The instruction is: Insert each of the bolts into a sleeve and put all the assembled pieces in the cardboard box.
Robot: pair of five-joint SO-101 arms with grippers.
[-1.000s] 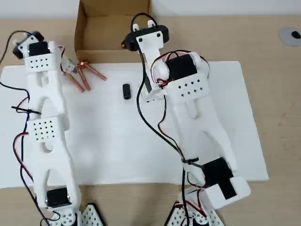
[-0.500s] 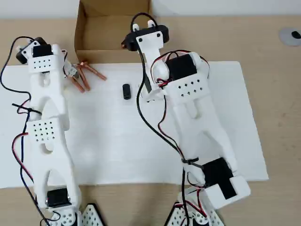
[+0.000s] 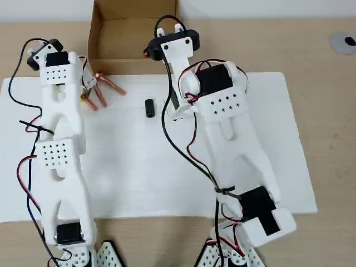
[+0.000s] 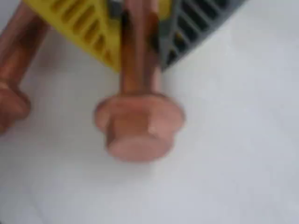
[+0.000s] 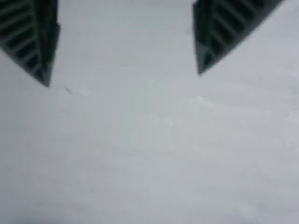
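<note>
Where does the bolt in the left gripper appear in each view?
High view: bolt in the left gripper, near the box.
Left wrist view: bolt between the fingers, head near the camera.
Right wrist view: mat under the open right gripper.
Shared landmark: the white mat.

Robotics lab bench: wooden table (image 3: 328,111), white mat (image 3: 139,178) beneath the right gripper (image 5: 122,77), exposed wiring (image 3: 221,190) on printed arms (image 3: 236,139).

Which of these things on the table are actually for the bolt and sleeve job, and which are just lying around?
For the job: held bolt, loose bolts, black sleeve, cardboard box.
Just lying about: white mat, grey round object near the table edge.
</note>
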